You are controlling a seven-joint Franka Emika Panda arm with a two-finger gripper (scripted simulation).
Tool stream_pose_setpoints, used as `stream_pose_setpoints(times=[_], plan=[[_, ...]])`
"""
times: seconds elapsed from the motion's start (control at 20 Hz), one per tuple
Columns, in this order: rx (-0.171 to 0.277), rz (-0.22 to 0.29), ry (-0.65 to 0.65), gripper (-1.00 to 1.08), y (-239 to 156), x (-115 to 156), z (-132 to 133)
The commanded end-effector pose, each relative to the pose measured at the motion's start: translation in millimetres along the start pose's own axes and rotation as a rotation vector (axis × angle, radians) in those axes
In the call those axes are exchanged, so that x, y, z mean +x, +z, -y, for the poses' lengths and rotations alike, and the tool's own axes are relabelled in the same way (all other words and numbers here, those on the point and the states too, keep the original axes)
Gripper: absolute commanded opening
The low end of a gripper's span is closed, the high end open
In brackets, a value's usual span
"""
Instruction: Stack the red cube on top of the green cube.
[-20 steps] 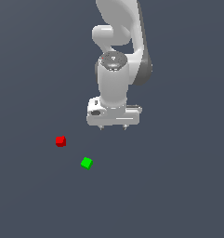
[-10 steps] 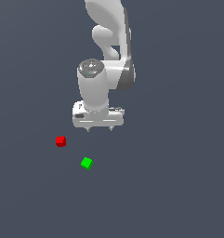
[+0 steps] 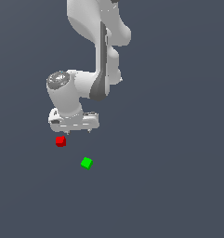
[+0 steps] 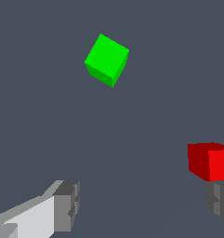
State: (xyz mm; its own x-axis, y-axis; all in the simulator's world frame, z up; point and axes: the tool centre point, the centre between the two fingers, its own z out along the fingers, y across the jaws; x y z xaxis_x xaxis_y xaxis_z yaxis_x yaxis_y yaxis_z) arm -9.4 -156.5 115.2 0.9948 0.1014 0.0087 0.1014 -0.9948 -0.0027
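Currently spread wide and holding nothing: gripper (image 3: pixel 77 131) hangs above the floor, fingers (image 4: pixel 67 206) well apart in the wrist view, bare floor between them. Red cube (image 3: pixel 61 141) sits just below and slightly toward the exterior view's left of the gripper, close to one fingertip rather than centred under the gap. Wrist view agrees: red cube (image 4: pixel 210 161) right beside the far finger, off the midline, not between the pads. Needs, by judgement, a small sideways shift toward the red cube before descending, else a finger likely lands on top of it. Green cube (image 3: pixel 87 163) resting on the floor, apart from the red one, further out from the gripper and toward the exterior view's right; in the wrist view green cube (image 4: pixel 107 60) well ahead of the fingers, turned corner-on. Cubes have no long axis, so only face alignment matters; red cube's faces look roughly square to the finger, hard to confirm.

Cut off: red cube clipped by the wrist frame edge, second finger only partly visible. Fingertips tiny in the exterior view, height above the floor unclear.
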Motion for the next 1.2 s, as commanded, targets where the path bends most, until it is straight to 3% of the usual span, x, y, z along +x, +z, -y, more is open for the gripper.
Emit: stream_pose_setpoints(times=[0.0,0.3,0.55,1.15], plan=[[-0.001,0.002,-0.016,1.0,10.4,-4.5,-26.4],[-0.002,0.006,-0.044,1.0,30.1,-9.9,-77.1],[-0.002,0.008,-0.059,1.0,40.2,-11.3,-104.0],[-0.002,0.009,-0.063,1.0,50.3,-11.9,-115.9]])
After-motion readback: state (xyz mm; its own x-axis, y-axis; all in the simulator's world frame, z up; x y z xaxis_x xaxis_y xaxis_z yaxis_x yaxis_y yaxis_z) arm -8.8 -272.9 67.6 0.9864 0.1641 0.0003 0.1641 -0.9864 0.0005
